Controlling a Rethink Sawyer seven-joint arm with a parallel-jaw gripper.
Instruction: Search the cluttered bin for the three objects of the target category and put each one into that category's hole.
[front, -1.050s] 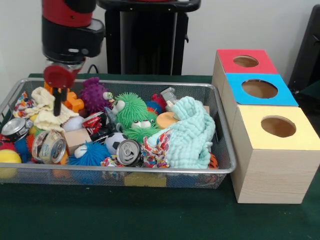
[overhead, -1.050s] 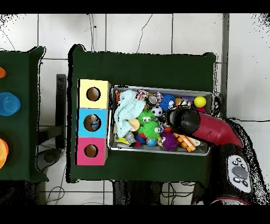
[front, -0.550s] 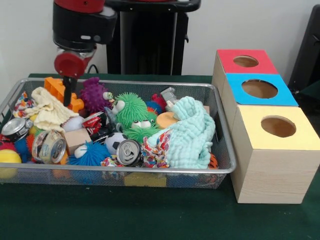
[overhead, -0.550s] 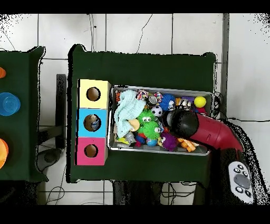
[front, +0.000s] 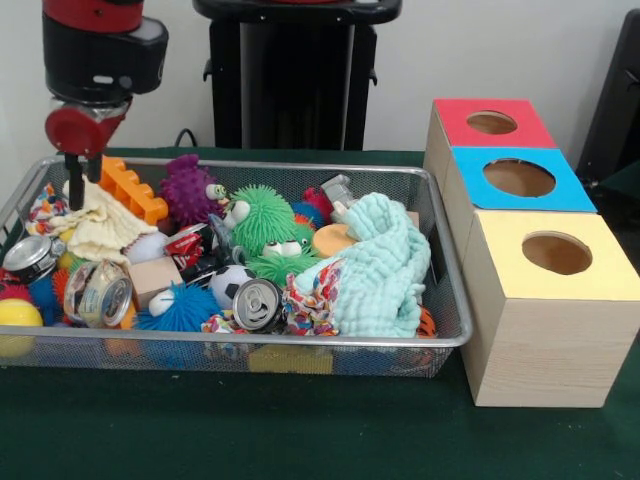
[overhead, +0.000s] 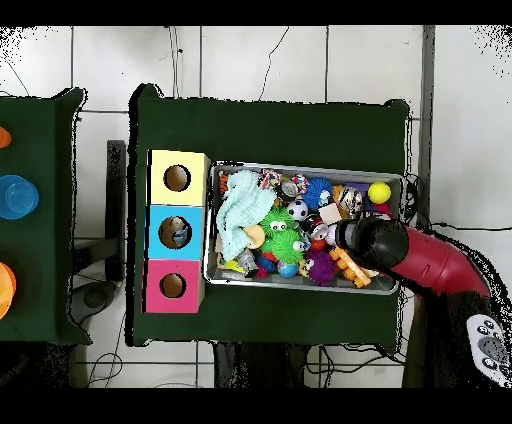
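The gripper hangs low over the far left corner of the wire bin, and two dark fingers show below its red wrist disc, the jaws open and holding nothing, though I cannot tell how far apart they stand. Its tip is just above the cream cloth, with the orange toothed block just to the right. Beyond that sit a purple spiky toy and a green spiky ball. Nearer the front lie two cans: one by the soccer ball, and another by the wooden block. A mint cloth heaps over the bin's right end. Outside stand the red box, blue box and yellow box, each with a round hole.
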